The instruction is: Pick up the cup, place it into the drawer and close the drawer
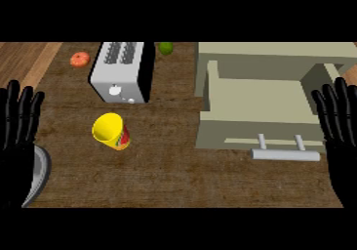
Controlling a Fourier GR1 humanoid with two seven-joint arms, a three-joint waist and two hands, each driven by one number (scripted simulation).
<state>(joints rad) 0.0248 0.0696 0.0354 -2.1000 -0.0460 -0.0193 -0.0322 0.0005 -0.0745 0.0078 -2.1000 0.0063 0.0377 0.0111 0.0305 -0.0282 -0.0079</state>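
A yellow cup [111,131] with a red and green pattern stands on the brown counter, left of centre, its mouth tilted toward the view. The beige drawer [257,114] at the right is pulled out, its inside bare, with a grey handle [284,154] on its front. My left hand [14,127] rests open at the left edge, fingers up, well left of the cup. My right hand [345,127] rests open at the right edge, beside the drawer's right wall. Neither hand touches anything.
A silver and black toaster [124,71] stands behind the cup. An orange fruit [80,59] lies left of the toaster and a green fruit [166,48] to its right, near the counter's far edge.
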